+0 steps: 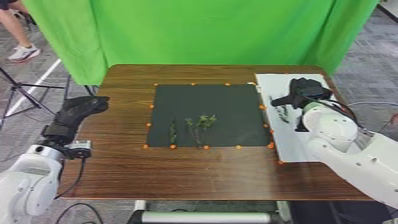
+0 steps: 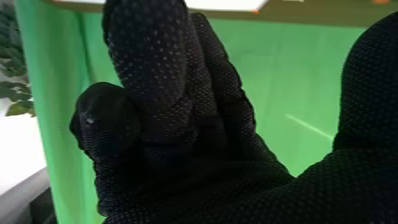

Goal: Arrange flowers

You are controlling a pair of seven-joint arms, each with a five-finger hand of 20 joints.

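Before green curtain, brown table bears dark mat, white sheet; right hand released, left hand empty.

And as we look right now, no text, label, brand, number or sign can be read.
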